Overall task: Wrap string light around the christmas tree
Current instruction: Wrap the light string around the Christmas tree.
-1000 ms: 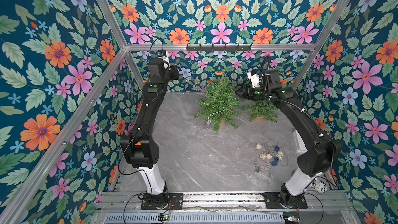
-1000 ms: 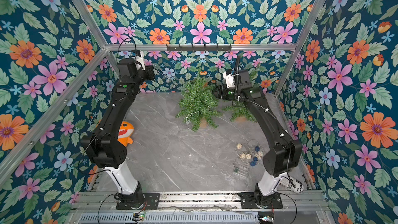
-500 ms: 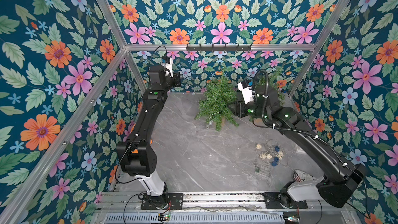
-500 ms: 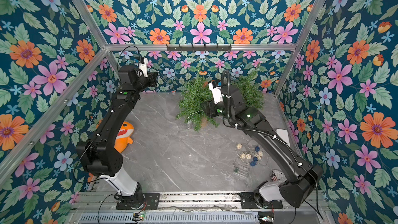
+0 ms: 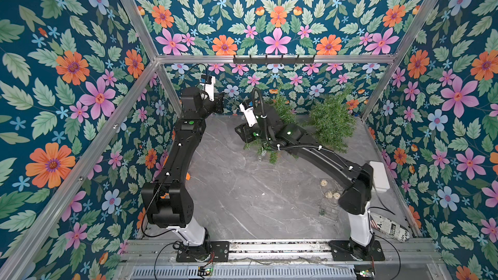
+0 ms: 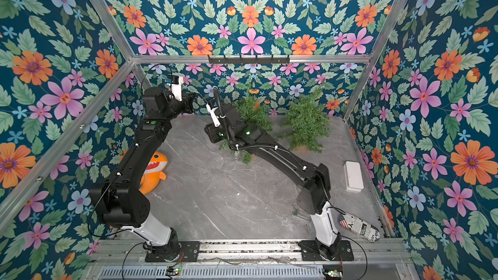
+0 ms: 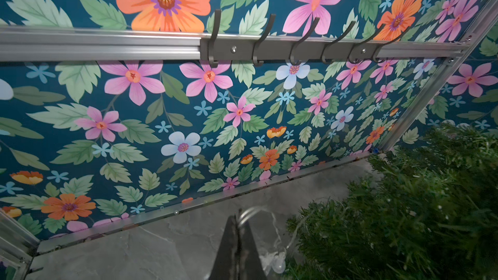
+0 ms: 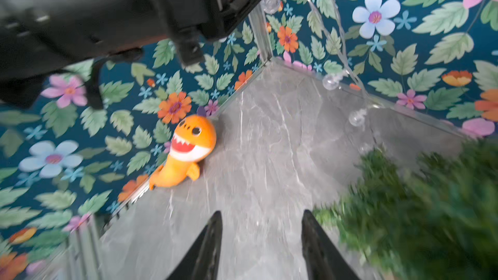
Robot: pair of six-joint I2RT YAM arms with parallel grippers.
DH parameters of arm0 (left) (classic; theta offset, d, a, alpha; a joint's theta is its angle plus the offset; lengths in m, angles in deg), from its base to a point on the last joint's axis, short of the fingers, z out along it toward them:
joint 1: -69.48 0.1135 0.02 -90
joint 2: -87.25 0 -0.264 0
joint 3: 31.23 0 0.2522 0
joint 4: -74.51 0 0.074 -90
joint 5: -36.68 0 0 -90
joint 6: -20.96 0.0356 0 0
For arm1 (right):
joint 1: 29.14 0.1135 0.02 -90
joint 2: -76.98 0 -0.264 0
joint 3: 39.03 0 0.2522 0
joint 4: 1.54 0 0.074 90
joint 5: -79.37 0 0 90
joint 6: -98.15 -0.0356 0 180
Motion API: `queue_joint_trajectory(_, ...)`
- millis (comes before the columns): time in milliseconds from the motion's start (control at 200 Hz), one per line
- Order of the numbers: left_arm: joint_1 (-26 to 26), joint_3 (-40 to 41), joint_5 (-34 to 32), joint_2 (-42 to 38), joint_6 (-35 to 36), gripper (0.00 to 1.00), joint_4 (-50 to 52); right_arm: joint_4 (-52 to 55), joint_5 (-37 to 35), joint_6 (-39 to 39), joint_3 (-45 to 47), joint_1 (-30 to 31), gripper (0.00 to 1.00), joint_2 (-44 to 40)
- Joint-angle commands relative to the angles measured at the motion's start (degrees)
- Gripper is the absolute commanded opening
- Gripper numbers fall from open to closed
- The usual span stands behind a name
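Floral wallpaper, teal with orange, pink and pale blue blooms, lines the walls around a grey, marble-veined worktop (image 5: 242, 197). On this set the string light (image 8: 331, 82) is a thin clear wire, twisted in places, with small round clear bulbs spaced along it.

At its upper end the left pincer (image 7: 237, 223) is pressed together on it. A loop of wire pokes out at the tips and one bulb hangs close beside the jaws. From there the light's long axis slants down and away from the left pincer in a gently bowed line above the worktop. Its lower end vanishes into the foliage of the tree (image 6: 253, 115).

That tree is bushy and dark green, with fine, soft-looking needles. The right arm crosses in front of it, so I cannot tell how upright it stands.

Over the worktop the right pincer (image 8: 261, 219) is spread. Its two black, tapered fingers (image 8: 210, 241) stand apart with only marble between them. The tree's fringe sits just beside one finger, and the light passes ahead of this pincer, nearer the left one.

Beyond the first, a second tree (image 6: 307, 125) of the same make stands well apart from both pincers. Ahead of the right pincer and beneath the left arm, a smooth, rounded orange shark toy (image 8: 186, 152) lies against the wall. High ahead of the left pincer, a dark metal hook rail (image 7: 291, 49) is bolted to an aluminium bar.
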Motion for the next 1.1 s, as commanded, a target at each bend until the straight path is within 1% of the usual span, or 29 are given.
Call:
queue_joint_trajectory(0,0.2,-0.6,2.6,0.5,0.1,0.0,-3.9,-1.6,-9.6,4.2,-8.6,0.3,0.48,7.6)
queue_joint_trajectory(50,0.2,-0.8,2.8,0.7,0.0,0.0,-3.7,-1.1,-14.8,6.0,-12.3,0.1,0.48,11.1)
queue_joint_trajectory(80,0.2,-0.9,2.7,0.8,-0.3,0.0,-3.7,-1.2,-16.8,6.4,-13.6,-0.2,0.48,12.7)
queue_joint_trajectory(180,0.3,-1.8,2.7,1.2,-1.0,0.0,-3.3,-2.7,-17.2,6.0,-15.3,-1.9,0.49,16.2)
queue_joint_trajectory(290,0.3,-2.5,3.5,1.5,-1.8,0.0,-3.7,-2.0,-21.4,7.8,-19.0,-2.2,0.51,19.5)
queue_joint_trajectory(545,0.4,-2.6,3.8,1.9,-2.2,0.0,-3.5,-0.5,-23.9,7.0,-23.9,-3.6,0.54,25.1)
queue_joint_trajectory(705,0.3,-2.0,4.7,1.6,-2.8,0.0,-3.5,-5.3,-25.7,9.1,-23.2,-3.5,0.54,26.8)
queue_joint_trajectory(805,0.3,-1.3,5.0,0.9,-2.9,0.0,-3.3,-7.1,-27.1,10.9,-25.6,-3.5,0.54,28.8)
queue_joint_trajectory(875,0.3,-0.8,5.0,0.5,-2.9,0.0,-3.2,-8.6,-27.7,12.1,-26.1,-3.5,0.52,29.5)
queue_joint_trajectory(950,0.3,-0.3,5.0,0.2,-2.8,0.0,-2.7,-9.6,-25.6,12.4,-25.8,-3.8,0.43,29.6)
queue_joint_trajectory(1010,0.3,-0.1,5.0,-0.1,-2.7,0.0,-2.7,-9.4,-21.3,12.9,-25.1,-4.0,0.33,29.0)
queue_joint_trajectory(1095,0.3,-0.7,4.9,0.2,-2.2,0.0,-2.2,-9.5,-16.4,13.1,-22.7,-3.9,0.25,27.1)
